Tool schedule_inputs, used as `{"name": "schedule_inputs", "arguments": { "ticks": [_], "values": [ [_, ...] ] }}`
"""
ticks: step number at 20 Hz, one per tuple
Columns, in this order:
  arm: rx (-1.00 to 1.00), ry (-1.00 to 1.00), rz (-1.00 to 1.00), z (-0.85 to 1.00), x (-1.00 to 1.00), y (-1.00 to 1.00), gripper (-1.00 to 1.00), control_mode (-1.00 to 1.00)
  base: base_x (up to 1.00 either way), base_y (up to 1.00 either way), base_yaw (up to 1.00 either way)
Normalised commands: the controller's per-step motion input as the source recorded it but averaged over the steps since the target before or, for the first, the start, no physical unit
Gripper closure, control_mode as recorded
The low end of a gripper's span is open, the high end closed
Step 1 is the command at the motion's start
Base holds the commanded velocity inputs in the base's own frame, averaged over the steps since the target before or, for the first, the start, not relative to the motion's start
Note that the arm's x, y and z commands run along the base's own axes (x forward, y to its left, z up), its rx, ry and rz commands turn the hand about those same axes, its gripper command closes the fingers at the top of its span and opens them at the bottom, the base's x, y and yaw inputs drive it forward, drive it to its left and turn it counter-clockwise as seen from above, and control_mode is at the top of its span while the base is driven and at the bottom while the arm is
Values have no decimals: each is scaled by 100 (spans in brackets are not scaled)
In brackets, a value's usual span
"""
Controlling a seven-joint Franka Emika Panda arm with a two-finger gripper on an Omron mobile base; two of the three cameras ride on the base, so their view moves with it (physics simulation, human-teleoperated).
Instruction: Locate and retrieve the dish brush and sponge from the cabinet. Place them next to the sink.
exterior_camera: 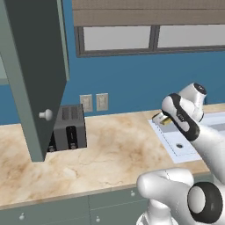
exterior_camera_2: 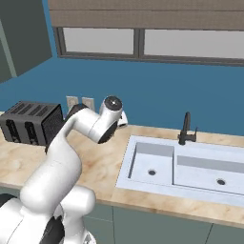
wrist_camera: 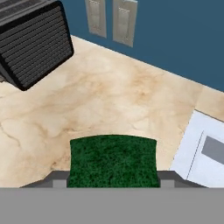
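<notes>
Sponge [wrist_camera: 113, 159] sits clamped between the gripper [wrist_camera: 113, 178] tips, its dark green scrubbing side facing the hand camera and its body spanning the gap from one finger to the other. From the left base camera a sliver of yellow [exterior_camera: 165, 119] peeks out beside the wrist, just over the back-left corner of the sink [exterior_camera: 169, 140]. The jaws stand partly apart, pressed against the sponge's sides.

Below the hand lies the marbled tan counter [wrist_camera: 100, 96], with the white edge of the sink to one side and a dark toaster [wrist_camera: 33, 43] at the far corner. Two pale wall sockets [wrist_camera: 109, 17] sit on the blue wall behind the counter.

From the right base camera the arm [exterior_camera_2: 88, 126] bends over the counter between the toaster [exterior_camera_2: 31, 123] and the sink [exterior_camera_2: 143, 167], wrist raised above the stone. The sink is a white double basin with a drain hole in each bowl and a dark curved tap [exterior_camera_2: 187, 128] at its back edge.

The cabinet door [exterior_camera: 33, 74] hangs open at the left, grey-green, with a round white knob [exterior_camera: 45, 115] low on its face. It stands in front of the toaster from that angle. A window with a lowered blind [exterior_camera: 145, 13] runs along the wall above the sink. Grey-green drawers [exterior_camera: 66, 213] with small knobs line the counter front.

The dish brush I cannot make out anywhere.
</notes>
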Motion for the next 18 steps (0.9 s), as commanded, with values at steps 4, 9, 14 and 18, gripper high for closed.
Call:
{"name": "schedule_inputs", "arguments": {
  "ticks": [4,9,14,18],
  "values": [
    [0,5,9,-49,48,-6,100,-100,0,0,0],
    [0,0,11,-48,54,-2,100,-100,0,0,0],
    [0,2,9,-38,48,-3,100,-100,0,0,0],
    [0,5,8,-43,43,-7,100,-100,0,0,0]
  ]
}}
